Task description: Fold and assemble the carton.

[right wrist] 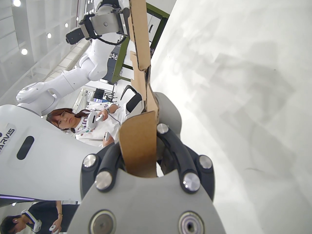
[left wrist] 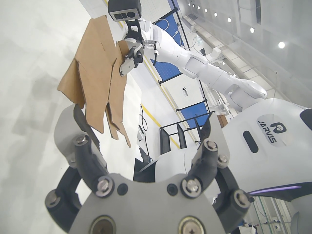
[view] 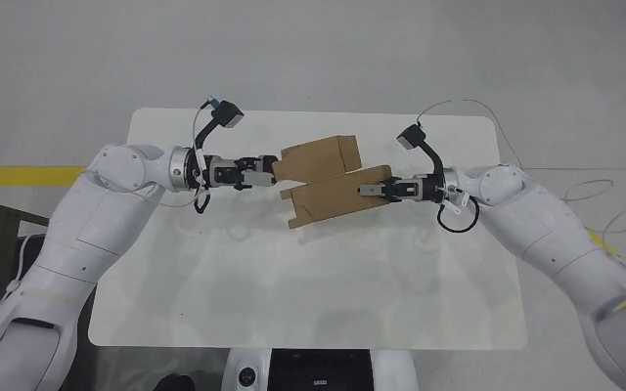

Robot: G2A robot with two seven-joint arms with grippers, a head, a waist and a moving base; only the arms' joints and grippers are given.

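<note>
Hanging flat carton point(view: 318, 161), pinched by right end effector point(view: 365, 191) only, left end effector point(view: 274, 172) spread: could sag or slip.

Top view: the camera is mounted high above the arms and faces straight down at mid range. All four corners of the table point(view: 293, 293) are in frame, with floor on every side. The carton point(view: 323, 181) shows over the far half, mid-width.

Left wrist view: the camera sits just behind the left gripper point(left wrist: 141, 115), with the fingers very close. It faces along them across the carton to the right gripper point(left wrist: 128, 60). The frame is rolled, with tabletop on one side and ceiling lights on the other.

Right wrist view: same mounting behind the right gripper, with the carton edge-on at close range and the left arm beyond.

All three views share the carton. The two wrist views face each other.
</note>
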